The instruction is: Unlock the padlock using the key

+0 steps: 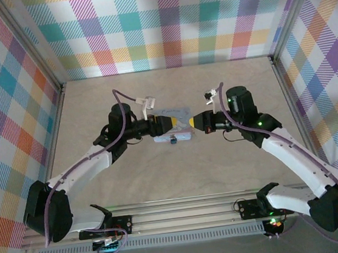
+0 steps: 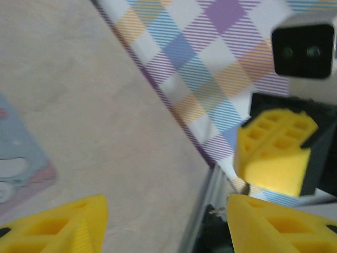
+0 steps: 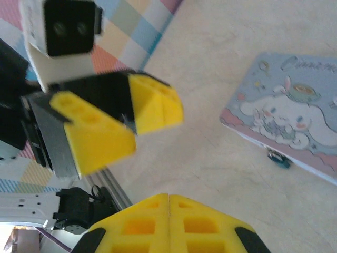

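Yellow pads of the right claw point(image 3: 168, 205) are pressed together; whether they pinch the key is too small to tell. The left claw point(image 2: 167, 213) gapes wide. They meet tip to tip above the tin point(image 3: 284, 116), mid-counter. The padlock point(image 3: 279, 158) sits at the tin's side facing the counter's near edge. The claws could collide, or the unheld padlock could swing away from a key pushed at it.

Tin point(image 1: 176, 111) mid table point(image 1: 132, 179); padlock point(image 1: 173, 140) at its near edge; L pincer point(image 1: 173, 122) over tin, facing R pincer point(image 1: 190, 121).
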